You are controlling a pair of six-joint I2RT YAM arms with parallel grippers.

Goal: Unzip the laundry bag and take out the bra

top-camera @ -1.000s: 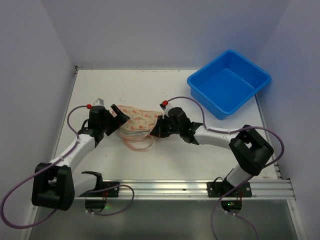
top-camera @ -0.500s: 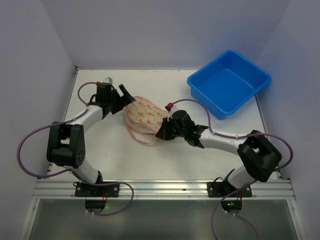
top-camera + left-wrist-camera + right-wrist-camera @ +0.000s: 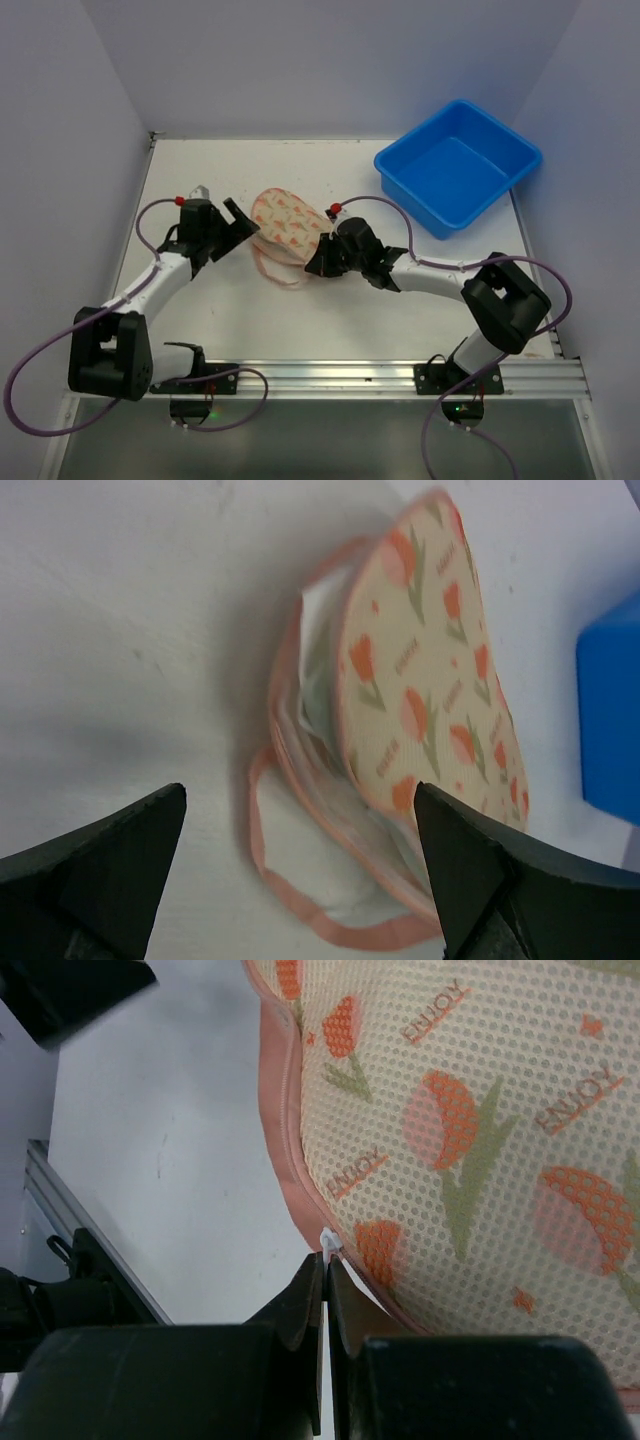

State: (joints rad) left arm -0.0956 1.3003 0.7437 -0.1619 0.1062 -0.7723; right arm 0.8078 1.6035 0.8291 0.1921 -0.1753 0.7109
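A white table fills the middle, with faint shadows on it. Three plain pale walls stand around it: the far wall, the left wall and the right wall. A shiny metal rail runs along the near edge. Nearer still lies a dark grey-green surface. The light is soft.

The laundry bag lies on the tabletop midway between the two arms, with the left fingers just beside it on its left, the right fingers meeting its near-right edge, and the tub well apart at the far right corner.
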